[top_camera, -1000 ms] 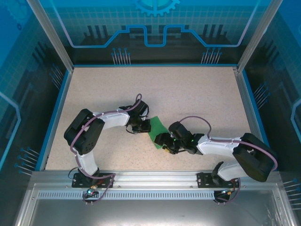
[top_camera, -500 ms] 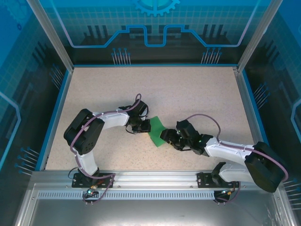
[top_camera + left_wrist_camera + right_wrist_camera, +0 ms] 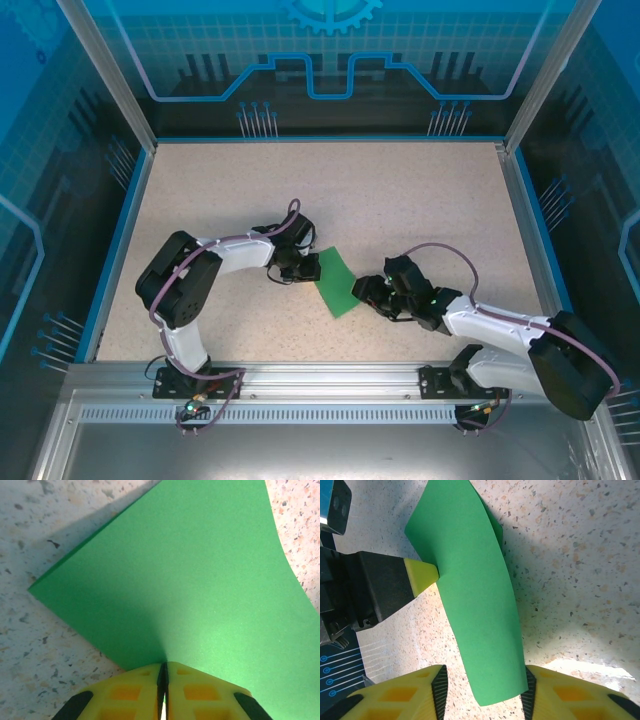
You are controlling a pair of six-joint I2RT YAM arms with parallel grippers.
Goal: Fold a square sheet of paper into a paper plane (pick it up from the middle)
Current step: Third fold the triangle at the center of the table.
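Clamping the bright green square paper sheet [image 3: 336,283] near the speckled table's [image 3: 400,200] middle, the left gripper [image 3: 163,674] anchors a seemingly early fold; the right gripper [image 3: 482,687] (fingers [image 3: 580,696] apart, straddling it) must next pinch gently.

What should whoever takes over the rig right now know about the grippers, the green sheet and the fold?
Left gripper: shut on one edge of the square sheet of paper.
Right gripper: open, fingers either side of the sheet's opposite end, not clamped.
Sheet: middle of the table, curved, partly raised.
Done: sheet gripped.
Left: the folding; no plane shape yet.
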